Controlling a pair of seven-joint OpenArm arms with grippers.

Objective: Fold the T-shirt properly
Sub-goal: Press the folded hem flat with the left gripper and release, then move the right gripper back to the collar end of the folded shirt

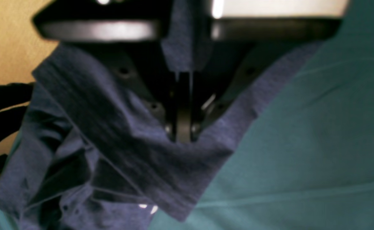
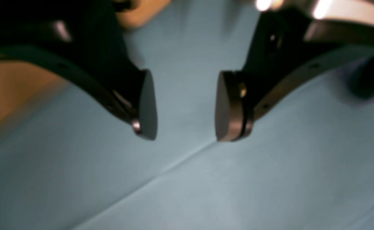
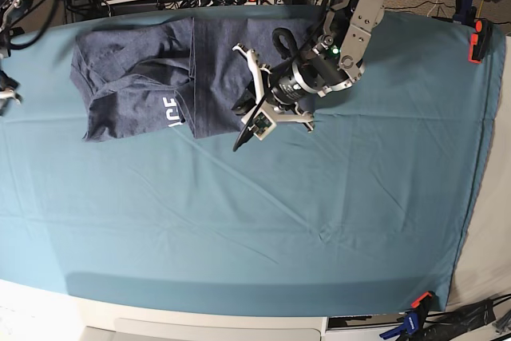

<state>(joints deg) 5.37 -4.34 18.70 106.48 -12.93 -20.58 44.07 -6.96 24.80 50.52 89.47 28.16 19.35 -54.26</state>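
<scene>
1. I saw the heathered dark blue-grey cotton T-shirt [image 3: 160,77] lying partly folded at the far left part of the teal table cloth [image 3: 335,197], some white lettering [image 3: 168,109] showing
2. My left gripper [image 1: 183,135] was clenched on nothing, over the garment's right edge
3. My right gripper [image 2: 185,105] hung released, its grey pads [image 2: 226,107] apart above bare cloth, holding nothing

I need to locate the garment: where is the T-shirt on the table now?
In the base view the T-shirt lies on the teal table cloth at the far left, near the back edge; the left gripper hovers shut above its right edge.
</scene>
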